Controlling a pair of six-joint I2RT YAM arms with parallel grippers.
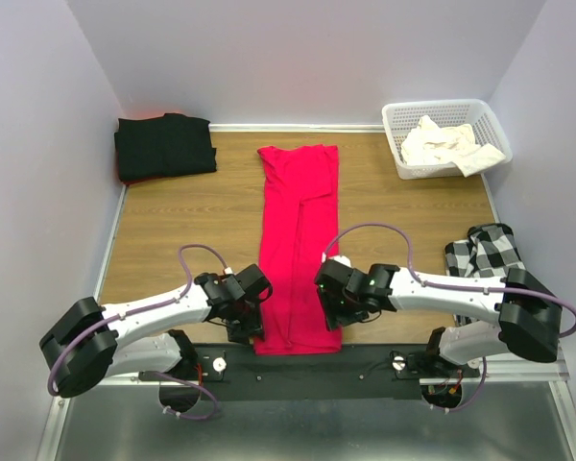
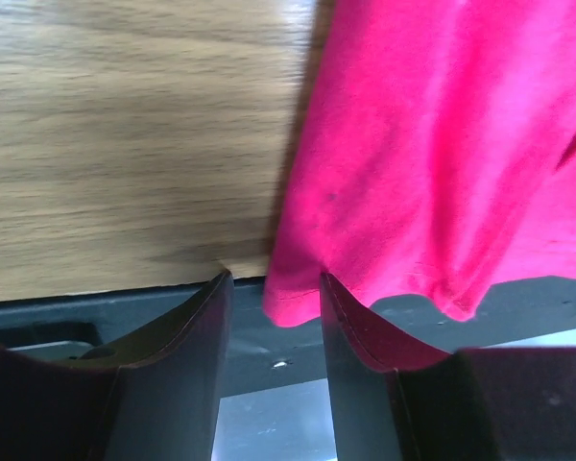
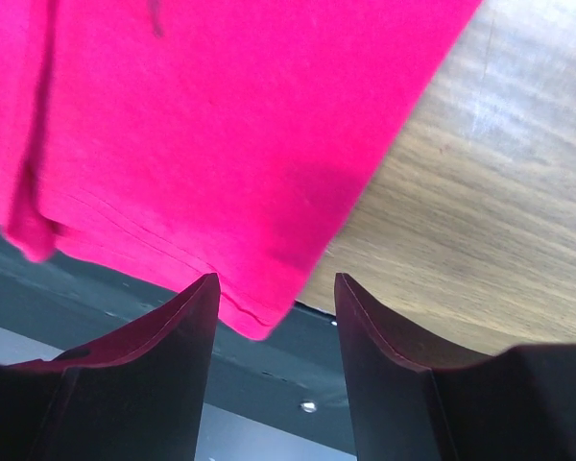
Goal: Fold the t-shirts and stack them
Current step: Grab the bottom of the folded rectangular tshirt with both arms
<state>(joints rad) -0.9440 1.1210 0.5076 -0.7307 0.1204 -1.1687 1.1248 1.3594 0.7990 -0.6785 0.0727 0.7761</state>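
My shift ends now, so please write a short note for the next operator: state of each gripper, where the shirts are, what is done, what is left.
Left gripper: open, near left corner of the red t-shirt between its fingers, not clamped.
Right gripper: open, near right corner between its fingers.
Red t-shirt: long strip in the middle of the table, near hem over the edge.
Black t-shirt: folded, far left corner.
Cream t-shirt: crumpled in the basket.
Done: black folded, red folded lengthwise.
Left: finish red, fold cream, stack all.

No legible txt, labels, brands or nos. in any view
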